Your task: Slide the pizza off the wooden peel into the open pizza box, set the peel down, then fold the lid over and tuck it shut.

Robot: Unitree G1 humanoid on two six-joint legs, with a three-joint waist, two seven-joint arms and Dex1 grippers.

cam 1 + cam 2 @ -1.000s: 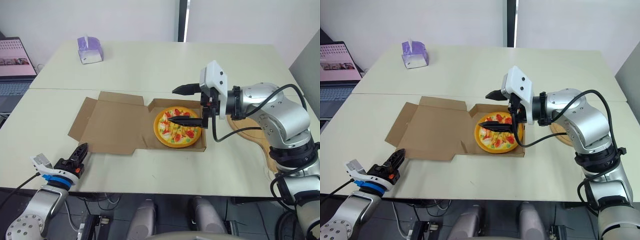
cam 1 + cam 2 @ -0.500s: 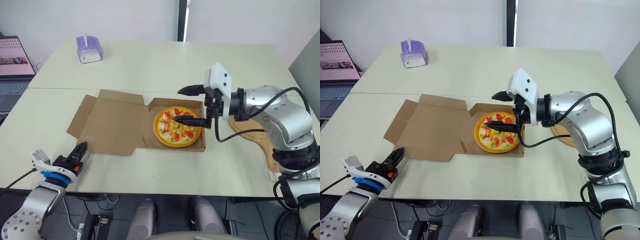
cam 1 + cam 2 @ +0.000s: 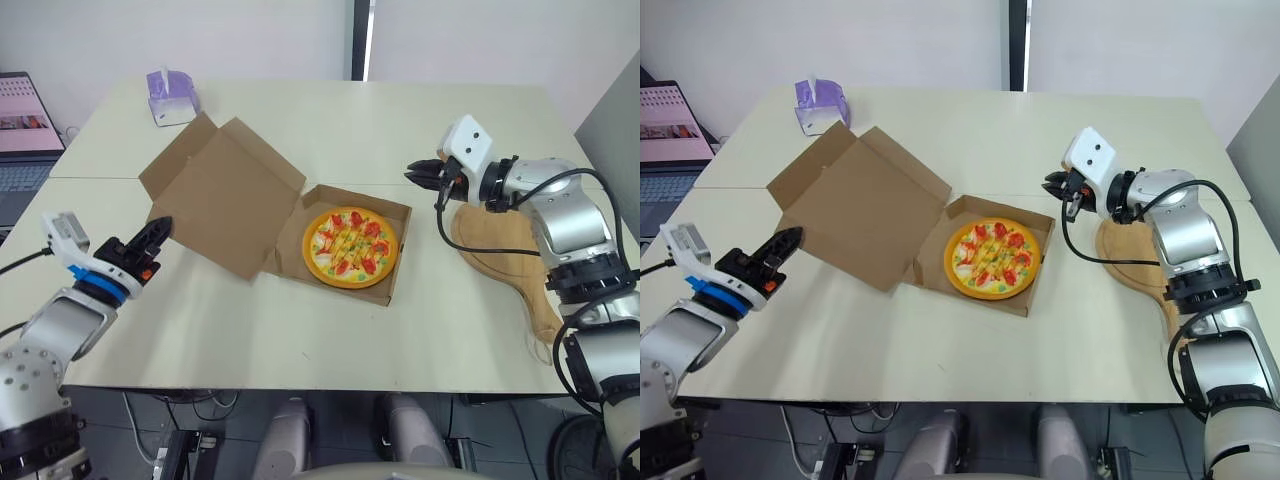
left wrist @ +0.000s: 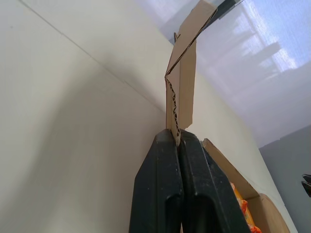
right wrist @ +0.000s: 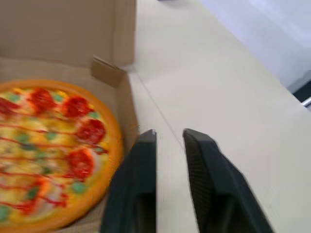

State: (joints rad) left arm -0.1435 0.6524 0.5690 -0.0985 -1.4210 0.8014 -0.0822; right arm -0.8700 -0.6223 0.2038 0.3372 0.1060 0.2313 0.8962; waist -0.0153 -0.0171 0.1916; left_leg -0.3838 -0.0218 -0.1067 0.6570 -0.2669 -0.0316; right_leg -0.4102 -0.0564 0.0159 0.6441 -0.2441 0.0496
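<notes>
Lid was light, floppy cardboard, so the left hand pinching its free edge seemed smart, pizza sat inside the box, and the right hand hung narrow and empty near the box's corner.

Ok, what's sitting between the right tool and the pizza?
A strip of bare table and the cardboard box's side wall separate the right tool from the pizza; nothing else, per the left eye view.

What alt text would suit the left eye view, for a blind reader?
The left gripper pinches the edge of the box lid, holding it half raised. The pizza lies in the box; the wooden peel rests on the table.
</notes>
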